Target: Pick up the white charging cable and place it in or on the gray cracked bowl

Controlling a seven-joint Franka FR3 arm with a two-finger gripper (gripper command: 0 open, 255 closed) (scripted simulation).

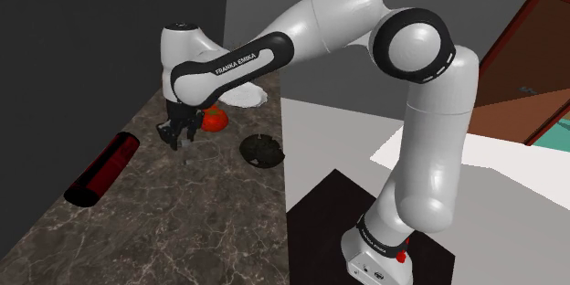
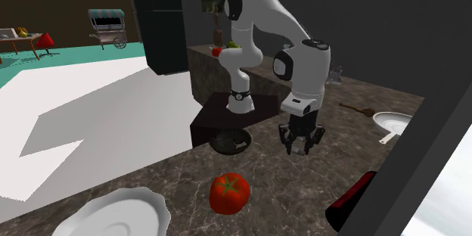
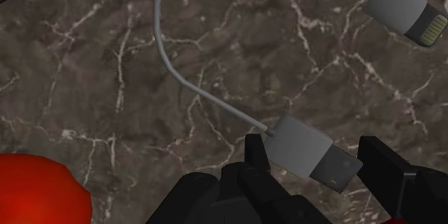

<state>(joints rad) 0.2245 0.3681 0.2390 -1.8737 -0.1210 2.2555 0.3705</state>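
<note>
Claw (image 3: 316, 159) open, fingers (image 3: 256, 159) astride USB plug (image 3: 309, 151) of white cable (image 3: 169, 57) on marble counter (image 1: 183, 228), prob. lined up to pinch the stiff end, not gripping yet; shoulder view: tomato (image 1: 216, 120) ~2 o'clock, dark cracked bowl (image 1: 262, 151) ~3 o'clock beyond

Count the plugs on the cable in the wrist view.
2. One plug lies inside the open gripper on the marbled counter; the other plug lies farther away. None seems hidden.

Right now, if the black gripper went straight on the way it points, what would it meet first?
Most likely the grey rectangular USB plug of the pale charging cable, lying between the open jaws on the dark marble counter; depth is uncertain.
</note>
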